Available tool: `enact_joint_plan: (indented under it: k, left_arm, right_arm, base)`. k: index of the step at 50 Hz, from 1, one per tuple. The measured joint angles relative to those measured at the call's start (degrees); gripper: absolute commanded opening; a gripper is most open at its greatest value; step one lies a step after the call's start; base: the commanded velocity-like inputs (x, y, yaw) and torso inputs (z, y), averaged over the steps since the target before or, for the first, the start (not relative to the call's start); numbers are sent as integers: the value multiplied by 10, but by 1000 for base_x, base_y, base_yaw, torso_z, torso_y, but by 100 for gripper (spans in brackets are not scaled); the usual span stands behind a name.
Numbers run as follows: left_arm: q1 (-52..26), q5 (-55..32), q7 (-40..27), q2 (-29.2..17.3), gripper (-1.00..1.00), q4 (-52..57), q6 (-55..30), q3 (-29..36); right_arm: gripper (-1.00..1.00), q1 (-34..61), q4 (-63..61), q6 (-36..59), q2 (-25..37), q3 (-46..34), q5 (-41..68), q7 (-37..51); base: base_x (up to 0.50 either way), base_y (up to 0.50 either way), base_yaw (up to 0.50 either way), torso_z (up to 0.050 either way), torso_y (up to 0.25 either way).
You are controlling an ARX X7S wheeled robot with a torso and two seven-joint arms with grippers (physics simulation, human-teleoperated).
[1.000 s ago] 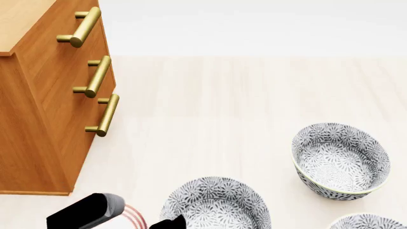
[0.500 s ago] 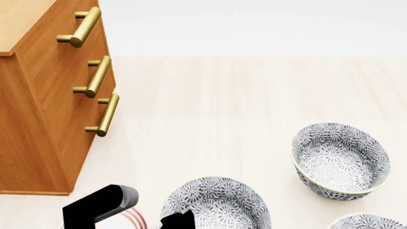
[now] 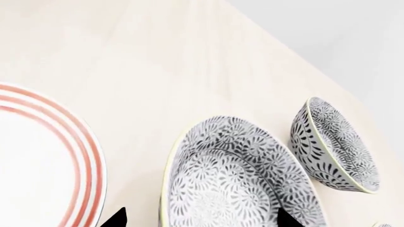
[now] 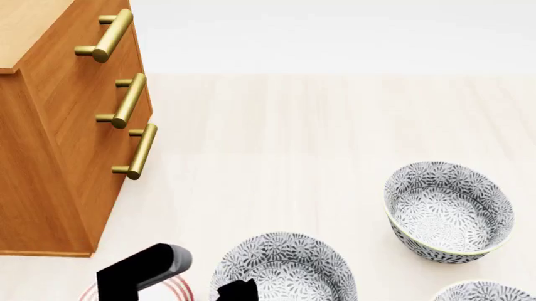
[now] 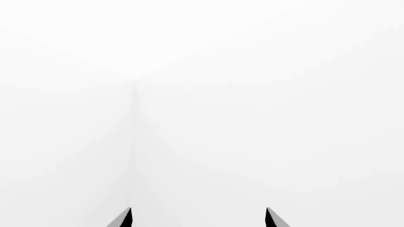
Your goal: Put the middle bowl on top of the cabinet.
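The middle bowl [image 4: 283, 266] [image 3: 233, 179], white with a dense dark-grey leaf pattern, stands on the pale floor at the bottom centre of the head view. My left gripper [image 4: 191, 285] [image 3: 200, 220] is open at it. One fingertip sits outside the near rim and the other hangs over the bowl's inside, with no grip showing. The orange-brown cabinet [image 4: 59, 157] with brass bar handles rises at the left, and only a corner of its flat top shows. My right gripper [image 5: 198, 218] is open, faces a blank white surface, and is outside the head view.
Two more bowls of the same pattern stand to the right, one [image 4: 448, 210] [image 3: 334, 146] farther away and one [image 4: 486, 291] cut off at the bottom edge. A white plate with red rings [image 4: 182, 291] [image 3: 38, 156] lies beside my left gripper.
My left gripper has moved up and to the right in the head view, closer to the near bowl's rim. The bowls and the cabinet have not moved.
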Motion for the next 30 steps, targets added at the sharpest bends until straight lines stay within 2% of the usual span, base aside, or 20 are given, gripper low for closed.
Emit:
enact_joint_plan:
  k: [30]
  left_arm:
    - [-2, 35, 54, -11, 100, -48, 45, 36]
  right_arm:
    - [100, 0, -1, 0, 0, 6, 3, -3]
  base:
    - [0, 0, 0, 0, 0]
